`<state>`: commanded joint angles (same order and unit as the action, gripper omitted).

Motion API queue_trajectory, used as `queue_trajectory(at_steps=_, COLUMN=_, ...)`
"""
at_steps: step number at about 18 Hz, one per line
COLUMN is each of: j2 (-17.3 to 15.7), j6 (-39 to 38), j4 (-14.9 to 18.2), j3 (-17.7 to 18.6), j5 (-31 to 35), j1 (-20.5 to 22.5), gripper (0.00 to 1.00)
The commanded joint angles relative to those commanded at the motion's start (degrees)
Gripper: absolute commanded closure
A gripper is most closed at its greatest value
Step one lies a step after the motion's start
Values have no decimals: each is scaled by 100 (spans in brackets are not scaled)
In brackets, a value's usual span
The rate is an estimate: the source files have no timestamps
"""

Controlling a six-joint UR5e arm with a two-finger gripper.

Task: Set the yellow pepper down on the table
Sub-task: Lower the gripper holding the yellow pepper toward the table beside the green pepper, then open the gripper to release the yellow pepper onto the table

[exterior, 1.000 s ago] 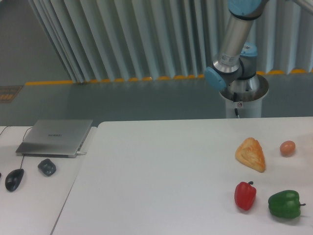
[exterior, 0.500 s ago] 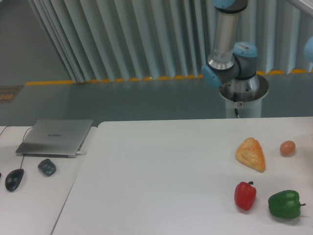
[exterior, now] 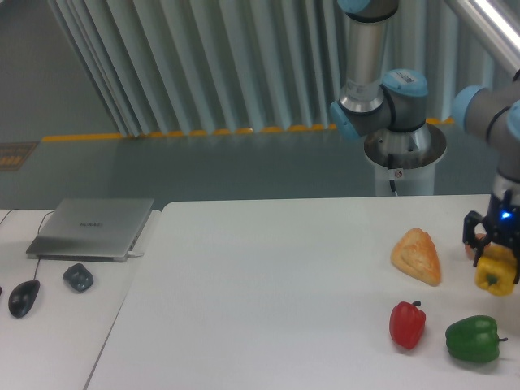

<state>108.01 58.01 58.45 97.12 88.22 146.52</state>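
Camera view has the claw point(exterior: 496, 262) at the far right, pinching the yellow pepper point(exterior: 496, 275) above the desk point(exterior: 268, 292), not yet set down. Watch the crowding: the green pepper point(exterior: 473, 338) sits just below and toward the camera, the bread wedge point(exterior: 418, 255) off to the claw's side, the red pepper point(exterior: 407, 324) beyond that. A straight drop likely lands on the green one, and the pepper could roll off the near edge.
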Motion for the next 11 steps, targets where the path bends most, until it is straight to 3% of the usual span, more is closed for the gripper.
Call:
queue_trajectory(at_steps=7, j2=308, j6=0, j4=-255, j3=-44, j5=274, j1=-71, gripper=57)
queue_trajectory(at_steps=8, j2=308, j6=0, j4=-256, j3=-44, j5=266, j1=-71, gripper=50)
queue_trajectory(at_steps=10, j2=291, j6=9, j4=-247, j3=-61, j5=274, j1=-71, gripper=0)
queue_trajectory(at_steps=11, j2=290, j6=17, j4=-247, j3=-62, j5=274, j1=-71, gripper=0)
